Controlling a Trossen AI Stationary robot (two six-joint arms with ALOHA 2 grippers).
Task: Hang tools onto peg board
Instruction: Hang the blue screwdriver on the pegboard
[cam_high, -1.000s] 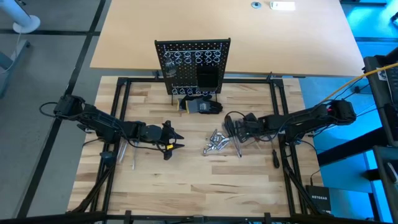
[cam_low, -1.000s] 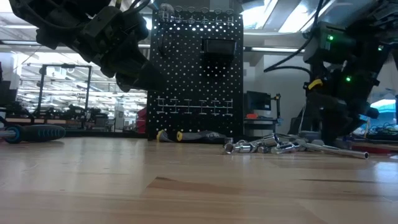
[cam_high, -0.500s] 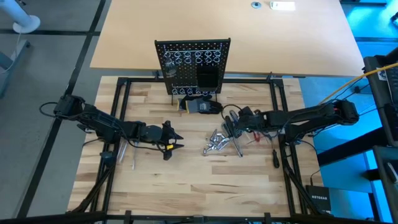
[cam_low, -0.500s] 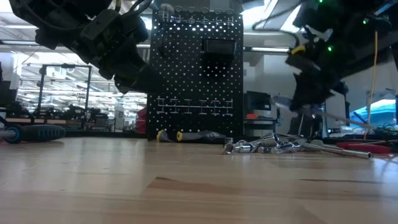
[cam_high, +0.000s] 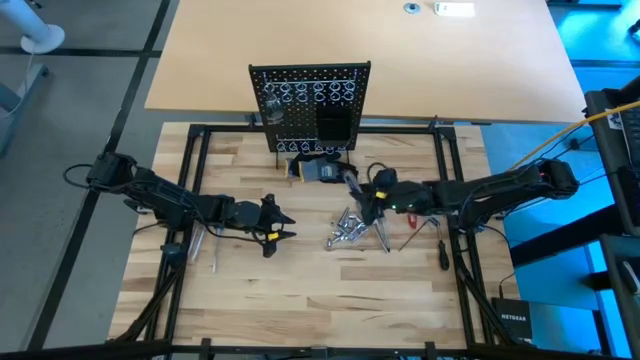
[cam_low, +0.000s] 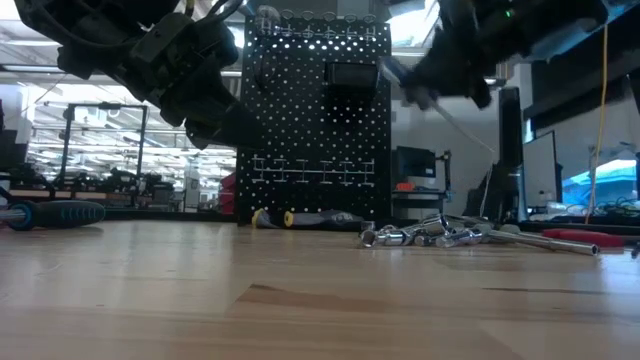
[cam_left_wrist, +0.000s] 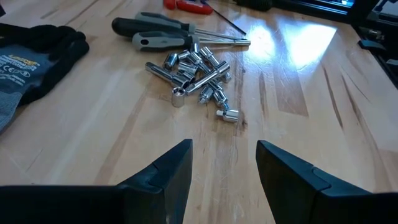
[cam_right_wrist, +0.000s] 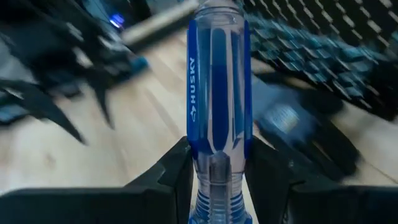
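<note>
The right gripper (cam_right_wrist: 214, 177) has its fingers clamped on a blue screwdriver (cam_right_wrist: 216, 81) by the lower part of the handle, with most of the handle standing free beyond the fingers. In the high view it sits right of centre, just in front of the peg board (cam_high: 310, 105) at upper centre. The main risk is, in my judgement, the tool pivoting or slipping in that low grip as it swings toward the pale ring holders (cam_high: 305, 93); the wrist view is blurred, so how squarely it is held is hard to say. A tilted shaft could miss a ring or knock the small upright board. The carried tool passes over the glove-like bundle (cam_high: 322, 170) and the heap of silver metal pieces (cam_high: 346, 226), which a low sweep could scatter.

The left gripper (cam_high: 276, 224) waits at centre left, fingers apart and empty.

The table (cam_high: 300, 290) is pale jointed wood inside a black frame. Beyond it the low view shows a bright workshop with shelving and monitors.
</note>
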